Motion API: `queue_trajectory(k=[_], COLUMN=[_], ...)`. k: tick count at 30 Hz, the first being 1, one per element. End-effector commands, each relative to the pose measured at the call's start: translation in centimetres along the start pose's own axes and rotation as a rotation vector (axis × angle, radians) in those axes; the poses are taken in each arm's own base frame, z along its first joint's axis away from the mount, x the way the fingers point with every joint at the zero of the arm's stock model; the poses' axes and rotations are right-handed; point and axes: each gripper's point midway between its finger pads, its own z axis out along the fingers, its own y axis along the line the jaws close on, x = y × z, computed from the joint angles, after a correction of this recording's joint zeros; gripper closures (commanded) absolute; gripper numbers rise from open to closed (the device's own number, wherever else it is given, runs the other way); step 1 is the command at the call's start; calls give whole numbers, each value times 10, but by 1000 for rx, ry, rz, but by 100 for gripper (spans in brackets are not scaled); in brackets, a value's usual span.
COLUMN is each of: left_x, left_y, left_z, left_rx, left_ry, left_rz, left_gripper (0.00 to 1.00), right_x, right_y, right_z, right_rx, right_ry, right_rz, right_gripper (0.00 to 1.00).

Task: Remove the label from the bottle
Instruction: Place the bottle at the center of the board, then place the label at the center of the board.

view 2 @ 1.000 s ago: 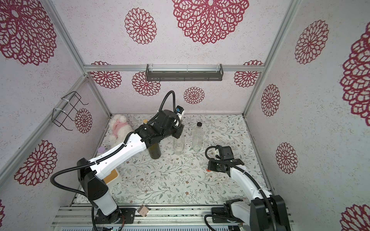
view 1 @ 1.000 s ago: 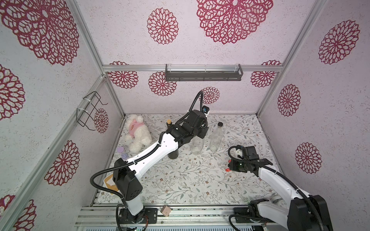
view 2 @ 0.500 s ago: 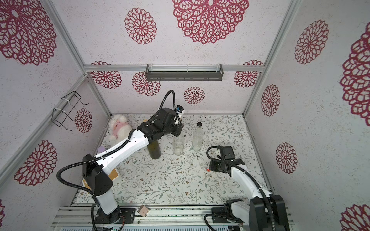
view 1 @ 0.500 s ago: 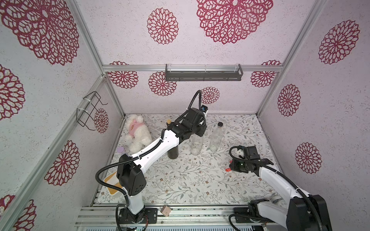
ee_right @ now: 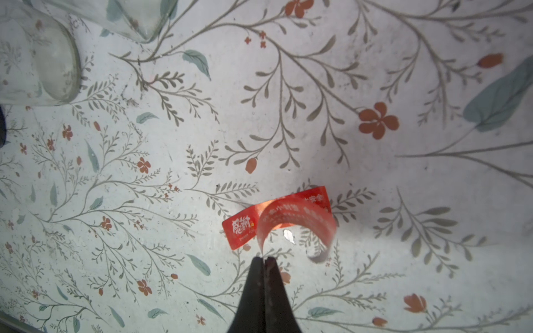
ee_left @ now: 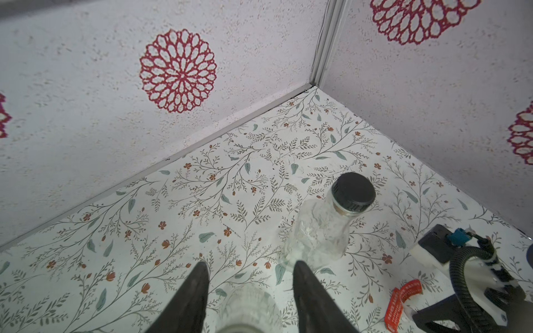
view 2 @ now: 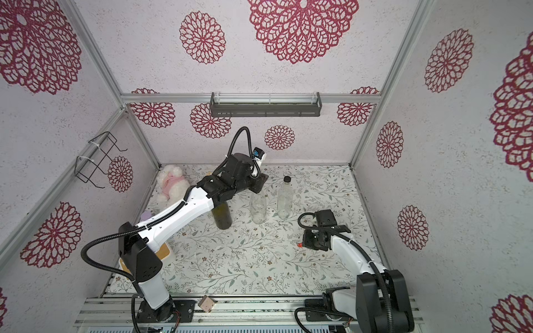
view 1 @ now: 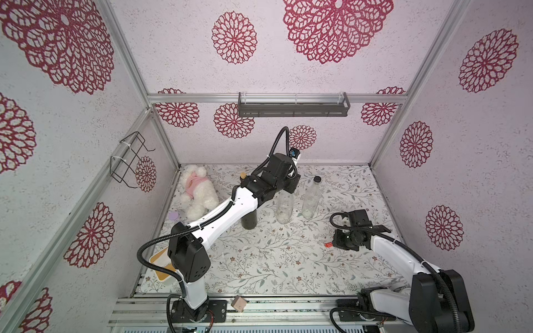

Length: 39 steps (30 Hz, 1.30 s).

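A clear bottle (view 1: 284,207) (view 2: 258,207) with no cap stands upright mid-table, and its body carries no label. My left gripper (ee_left: 251,268) is over it, open. Its fingers (ee_left: 199,288) stand either side of the bottle's neck (ee_left: 248,311) with gaps showing on both sides. The red label (ee_right: 288,219) is off the bottle and curls just over the mat. My right gripper (ee_right: 264,259) is shut on the label's thin end. In both top views the label (view 1: 328,245) (view 2: 300,245) shows as a small red scrap at the right gripper's tip, right of the bottles.
A capped clear bottle (view 1: 311,199) stands right of the held-off one and a dark bottle (view 1: 249,222) left of it. A plush toy (view 1: 199,193) lies at the back left. A yellow-lidded box (view 1: 161,259) sits near the left arm's base, and a wooden block (view 1: 239,303) on the front rail.
My left gripper has opened off the clear bottle's neck. The right gripper has stayed shut on the label and drifted slightly.
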Motion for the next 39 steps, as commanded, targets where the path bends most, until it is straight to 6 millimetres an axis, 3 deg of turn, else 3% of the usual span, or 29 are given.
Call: queue_trajectory(k=[1,10,19,26,39], left_x=[-28,-50,-40,-23,-14], left_y=[7,0,-15,-13,-5], left_z=[-21,-60,-95,-103,-103], left_rx=[-8,11,28,27,-1], left_ry=[-86,-156,-181,-165,-153], left_rz=[-12,-25,-46,-67,-47], left_gripper=[44,38,36,36,36], right_x=[-13,-21,-19,-25,-32], right_y=[1,-2,-7,-4,-2], right_z=[-6,0,17,27,43], right_rx=[20,69,92,75,64], right_ry=[-7,70,148,161,176], right_rz=[-17,-27,-28,-24,-16], right_gripper=[100,100,100,100,100])
